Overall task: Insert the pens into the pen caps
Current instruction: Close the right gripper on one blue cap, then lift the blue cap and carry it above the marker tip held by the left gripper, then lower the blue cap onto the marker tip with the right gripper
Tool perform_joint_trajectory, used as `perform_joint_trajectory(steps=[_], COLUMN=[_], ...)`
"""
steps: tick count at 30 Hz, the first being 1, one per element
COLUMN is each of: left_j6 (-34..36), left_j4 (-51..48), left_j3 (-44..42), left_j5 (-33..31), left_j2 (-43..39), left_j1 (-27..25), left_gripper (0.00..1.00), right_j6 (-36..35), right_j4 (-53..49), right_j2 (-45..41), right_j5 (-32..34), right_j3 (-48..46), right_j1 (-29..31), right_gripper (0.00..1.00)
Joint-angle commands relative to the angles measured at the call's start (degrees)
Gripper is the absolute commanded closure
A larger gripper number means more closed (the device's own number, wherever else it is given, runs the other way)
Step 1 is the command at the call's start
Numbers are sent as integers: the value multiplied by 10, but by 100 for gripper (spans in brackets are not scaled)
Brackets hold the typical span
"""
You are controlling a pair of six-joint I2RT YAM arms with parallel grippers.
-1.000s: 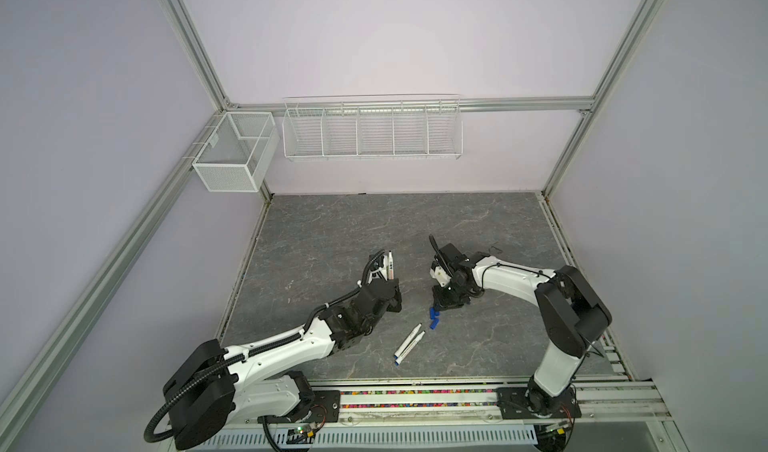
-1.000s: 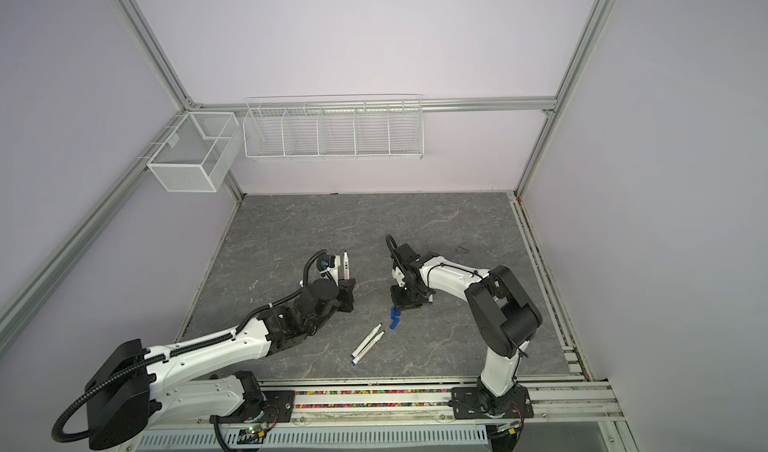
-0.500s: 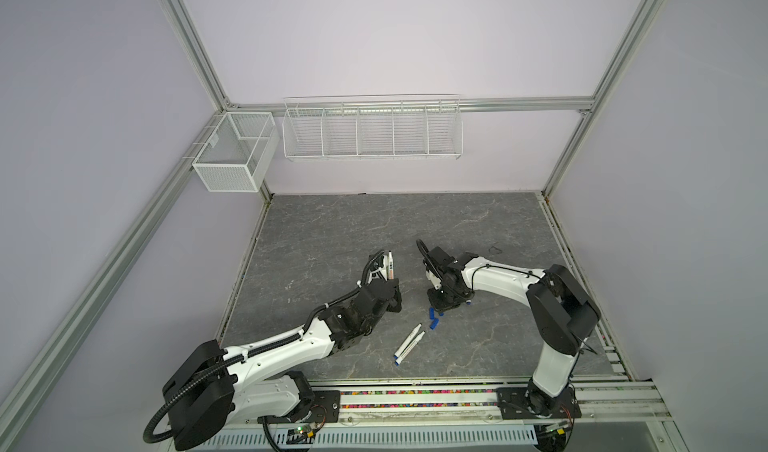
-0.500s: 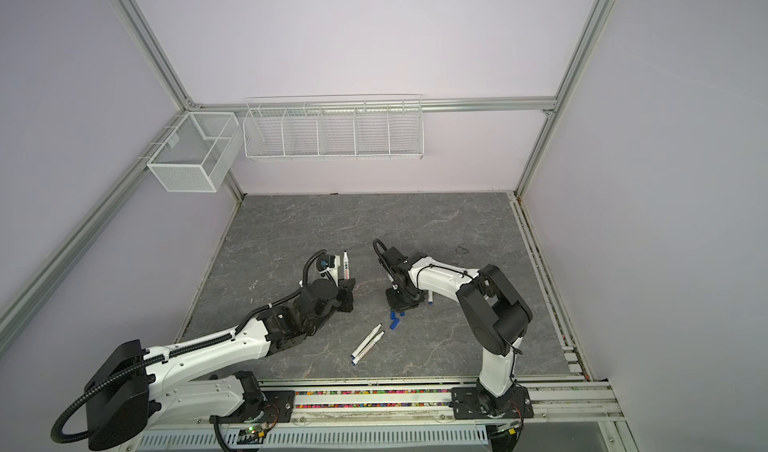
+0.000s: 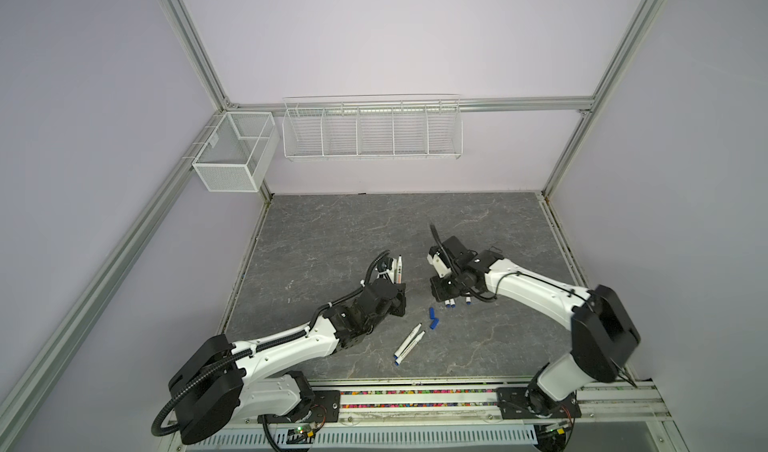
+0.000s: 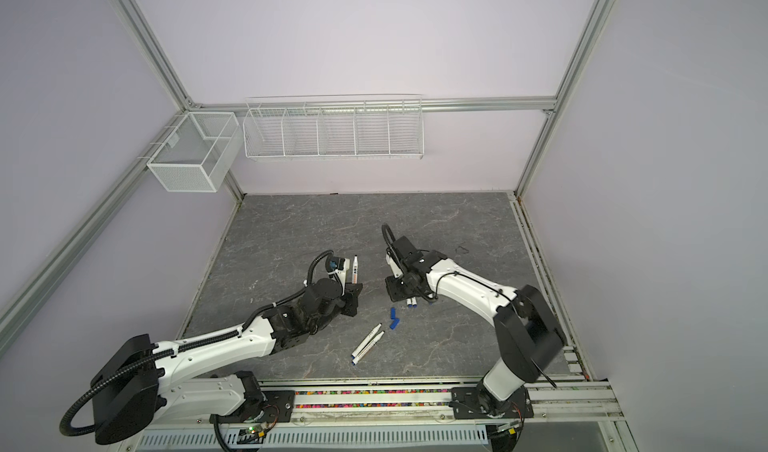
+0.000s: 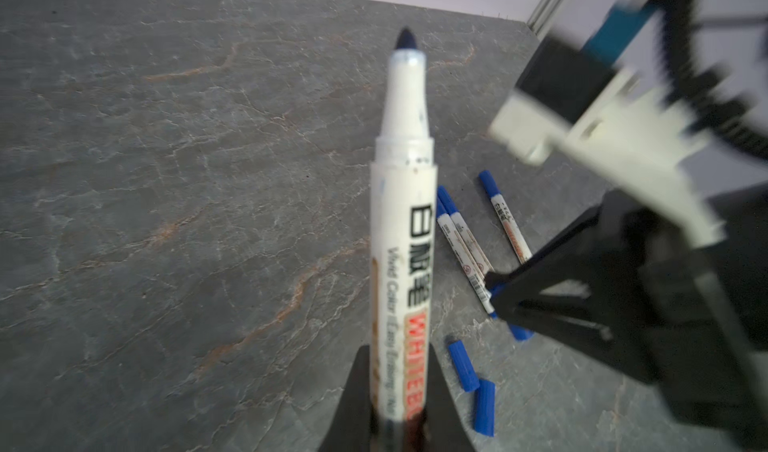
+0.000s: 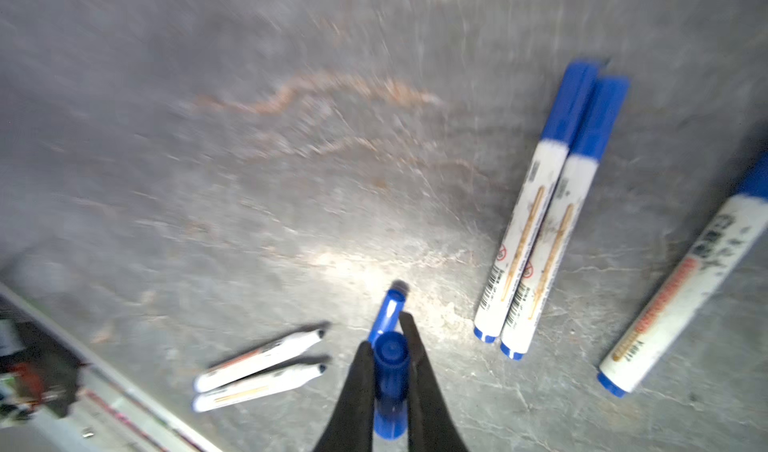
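My left gripper (image 7: 399,356) is shut on an uncapped pen (image 7: 401,230), whose dark tip points up and away; in both top views this pen (image 5: 400,269) (image 6: 355,269) stands above the left gripper (image 5: 397,290). My right gripper (image 8: 388,340) is shut on a blue pen cap (image 8: 390,371) just above the table, to the right of the left one (image 5: 441,296). Two loose caps (image 5: 433,319) (image 7: 462,365) lie between the arms. Two uncapped pens (image 5: 409,342) (image 8: 257,371) lie side by side nearer the front. Three capped pens (image 8: 536,205) (image 8: 685,288) rest under the right arm.
A grey stone-patterned table (image 5: 332,238) fills the cell. A white wire shelf (image 5: 372,128) hangs on the back wall and a mesh basket (image 5: 232,155) on the left wall. A rail with the arm bases (image 5: 415,398) runs along the front edge.
The right gripper's jaws have closed on the blue cap, and the right arm has shifted its pose. The left arm has moved a little to the right with its pen.
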Motion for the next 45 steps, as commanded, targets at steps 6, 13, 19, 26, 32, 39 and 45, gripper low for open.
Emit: perform_joint_trajectory(steps=[6, 13, 19, 26, 32, 39, 45], left_j6=[73, 87, 89, 87, 84, 85, 86], left_j4=[50, 46, 43, 42, 40, 64, 106], left_j3=[30, 54, 61, 62, 60, 50, 52], left_j5=[135, 155, 164, 160, 154, 143, 136], left_j2=[37, 63, 66, 68, 65, 56, 51], left_j1=[-25, -40, -41, -41, -41, -41, -40], left_gripper=[100, 100, 100, 100, 100, 100, 100], right_j6=[89, 84, 77, 78, 74, 63, 18], right_j4=[184, 206, 204, 208, 202, 187, 119], right_j2=[-140, -144, -148, -155, -165, -186, -185], right_j5=[-145, -180, -179, -184, -200, -229, -270], right_j3=[-71, -77, -80, -88, -96, -114, -93], right_j1=[-79, -79, -79, -79, -78, -79, -79], right_gripper=[88, 87, 87, 87, 87, 87, 87])
